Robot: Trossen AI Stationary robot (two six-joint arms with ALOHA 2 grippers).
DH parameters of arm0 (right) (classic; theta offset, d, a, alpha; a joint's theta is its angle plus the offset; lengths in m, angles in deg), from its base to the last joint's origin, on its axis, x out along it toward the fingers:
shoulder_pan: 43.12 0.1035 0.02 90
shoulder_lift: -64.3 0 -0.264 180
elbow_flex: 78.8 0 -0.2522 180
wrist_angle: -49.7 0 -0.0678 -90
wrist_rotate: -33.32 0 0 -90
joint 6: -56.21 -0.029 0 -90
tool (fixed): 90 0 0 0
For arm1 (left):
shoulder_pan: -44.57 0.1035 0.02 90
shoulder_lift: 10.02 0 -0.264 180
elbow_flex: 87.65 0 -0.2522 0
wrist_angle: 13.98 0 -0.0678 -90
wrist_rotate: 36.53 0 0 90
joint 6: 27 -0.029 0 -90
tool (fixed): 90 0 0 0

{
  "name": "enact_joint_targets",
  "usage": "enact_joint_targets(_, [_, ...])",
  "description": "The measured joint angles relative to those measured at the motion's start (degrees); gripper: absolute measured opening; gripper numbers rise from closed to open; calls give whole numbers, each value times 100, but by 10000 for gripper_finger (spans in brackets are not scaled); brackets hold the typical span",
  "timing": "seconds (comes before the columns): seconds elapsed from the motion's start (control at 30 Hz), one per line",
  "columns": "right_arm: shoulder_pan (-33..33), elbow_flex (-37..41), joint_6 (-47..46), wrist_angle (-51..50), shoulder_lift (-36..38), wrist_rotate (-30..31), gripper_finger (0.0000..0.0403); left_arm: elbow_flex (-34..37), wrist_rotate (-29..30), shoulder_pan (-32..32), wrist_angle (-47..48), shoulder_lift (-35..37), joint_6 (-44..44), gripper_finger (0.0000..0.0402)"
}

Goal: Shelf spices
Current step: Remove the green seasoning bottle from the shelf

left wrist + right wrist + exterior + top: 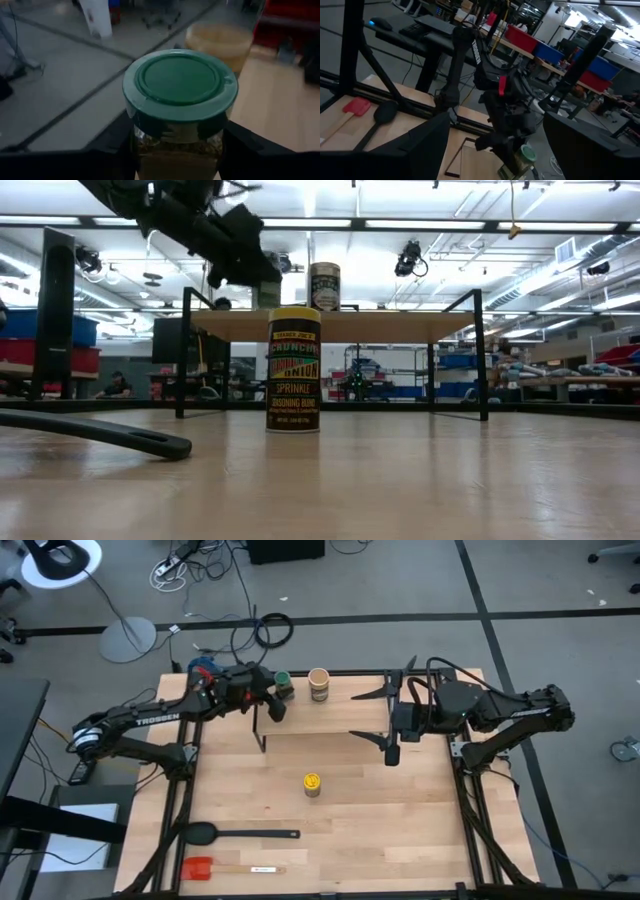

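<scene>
The green-lidded jar (179,85) sits between my left gripper's (177,150) fingers, over the far left end of the shelf (340,715). In the high view that gripper (279,692) is shut on the jar (284,681). The tan-topped jar (319,684) stands upright on the shelf board beside it, also visible in the low view (324,286). The yellow-lidded jar (312,783) stands on the tabletop nearer than the shelf, and fills the middle of the low view (293,370). My right gripper (352,715) hovers open over the shelf's right half and touches nothing. My left gripper pinches the green-lidded jar's glass body just under the lid (175,150), one finger (112,142) on each side. The fingers reach it from the table's left side, slanting down. The jar stays about upright; whether its base rests on the shelf board is hidden.
A black spoon (215,833) and a red spatula (200,868) lie near the table's near left corner. The spoon's handle (100,435) crosses the low view's left. The shelf's thin black legs (481,355) stand at its corners. Bare tabletop lies right of the yellow-lidded jar.
</scene>
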Motion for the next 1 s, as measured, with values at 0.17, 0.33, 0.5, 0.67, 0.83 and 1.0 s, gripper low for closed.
enact_joint_targets(0.17, [0, 0, 111, 70, 0, 0, 318, -4, -289, -141, -163, 450, 174, 195])
enact_joint_targets(0.33, [0, 0, 430, 232, 0, 282, 318, -12, -923, -604, -66, 716, 271, 195])
enact_joint_targets(0.5, [-2, 0, 481, 378, 0, 525, 318, -4, -564, -1395, 355, 471, 180, 195])
enact_joint_targets(0.67, [-2, 2, 648, 505, 0, 577, 318, 39, -183, -2122, -440, 27, 152, 195])
enact_joint_targets(0.83, [-2, 2, 649, 609, 0, 577, 318, 52, -141, -2624, -1379, -784, 140, 195])
enact_joint_targets(1.0, [-2, 2, 647, 616, 0, 577, 316, 52, -89, -2931, -2352, -1623, 107, 195])
